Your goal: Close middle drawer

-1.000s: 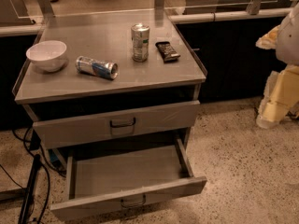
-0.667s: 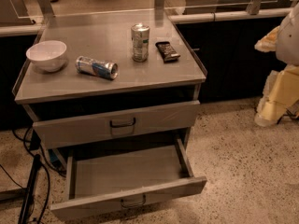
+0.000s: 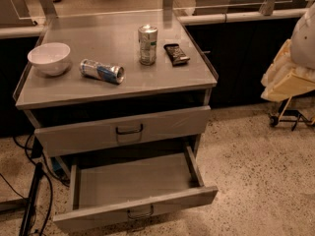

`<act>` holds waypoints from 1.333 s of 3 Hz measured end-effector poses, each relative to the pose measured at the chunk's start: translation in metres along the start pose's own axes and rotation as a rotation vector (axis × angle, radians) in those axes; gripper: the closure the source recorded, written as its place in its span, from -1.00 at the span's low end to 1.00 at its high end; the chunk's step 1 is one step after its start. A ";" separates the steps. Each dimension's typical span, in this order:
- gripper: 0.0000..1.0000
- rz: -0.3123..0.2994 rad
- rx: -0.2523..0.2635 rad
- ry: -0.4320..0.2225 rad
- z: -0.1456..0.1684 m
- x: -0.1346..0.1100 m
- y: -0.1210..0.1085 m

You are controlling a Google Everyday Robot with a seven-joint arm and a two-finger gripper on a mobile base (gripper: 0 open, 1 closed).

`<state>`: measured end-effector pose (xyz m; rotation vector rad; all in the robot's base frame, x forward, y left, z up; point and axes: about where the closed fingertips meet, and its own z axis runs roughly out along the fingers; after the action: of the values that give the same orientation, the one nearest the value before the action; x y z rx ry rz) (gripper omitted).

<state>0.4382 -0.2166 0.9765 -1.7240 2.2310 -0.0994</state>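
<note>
The middle drawer [image 3: 135, 208] is pulled far out of the grey metal cabinet and is empty inside. Its flat front faces me, with a small dark handle [image 3: 140, 213] at the centre. Above it the top drawer [image 3: 123, 132] stands slightly out. The lowest drawer is hidden under the open one. My gripper [image 3: 288, 80], cream-coloured below a white arm part, hangs at the right edge of the view. It is well to the right of the cabinet, somewhat higher than its top, and touches nothing.
On the cabinet top [image 3: 162, 80] are a white bowl [image 3: 49, 58], a can lying on its side [image 3: 102, 71], an upright can [image 3: 147, 44] and a dark snack packet [image 3: 176, 53]. Black cables [image 3: 32, 200] run on the floor at the left. A wheeled base [image 3: 288, 118] stands under the gripper.
My gripper has partly closed at the right edge of the view. The middle drawer and the things on the cabinet have not moved.
</note>
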 end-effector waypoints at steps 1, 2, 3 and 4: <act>0.93 0.000 0.007 -0.002 0.000 0.002 0.001; 1.00 0.001 0.022 -0.007 0.000 0.008 0.003; 1.00 0.024 -0.021 0.035 0.046 0.045 0.031; 1.00 0.048 -0.125 0.093 0.111 0.078 0.069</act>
<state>0.3890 -0.2565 0.8378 -1.7609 2.3911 -0.0308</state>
